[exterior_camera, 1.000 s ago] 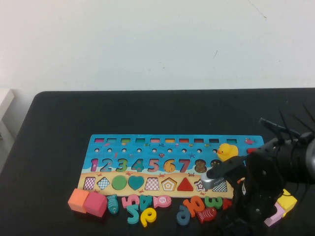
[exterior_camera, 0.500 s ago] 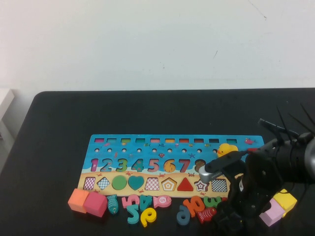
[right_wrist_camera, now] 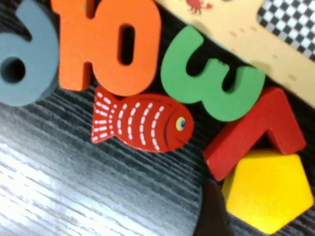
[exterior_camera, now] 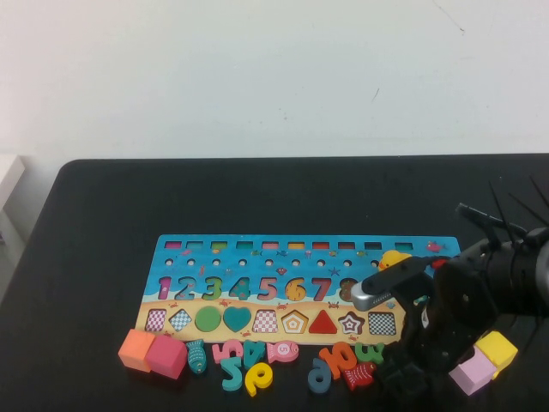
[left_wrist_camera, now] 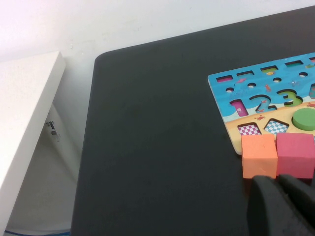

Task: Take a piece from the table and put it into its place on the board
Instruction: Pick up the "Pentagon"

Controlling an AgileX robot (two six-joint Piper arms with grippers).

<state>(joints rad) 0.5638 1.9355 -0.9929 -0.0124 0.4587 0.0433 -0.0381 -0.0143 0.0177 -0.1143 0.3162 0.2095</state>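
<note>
Open tabletop (exterior_camera: 257, 193) lies at 12 o'clock of the board (exterior_camera: 300, 287), w/ free passage from the far and left sides. The near edge, 6 o'clock, is crowded: cubes (exterior_camera: 153, 352), loose numbers (exterior_camera: 244, 365) and red fish (exterior_camera: 360, 374) sit close together, w/ only narrow gaps. Right gripper (exterior_camera: 403, 382) and arm block the 4 o'clock corner beside two blocks (exterior_camera: 485, 360); left gripper (left_wrist_camera: 283, 209) is held high, well away from the cubes at 8 o'clock.

A red fish (right_wrist_camera: 141, 126) lies on the dark table (right_wrist_camera: 59, 182), below an orange 10 (right_wrist_camera: 106, 42) and beside a green 3 (right_wrist_camera: 206, 78). A red 7 (right_wrist_camera: 256, 132) touches a yellow pentagon (right_wrist_camera: 268, 191). The dark shape at the bottom edge is perhaps a gripper finger (right_wrist_camera: 211, 211).
</note>
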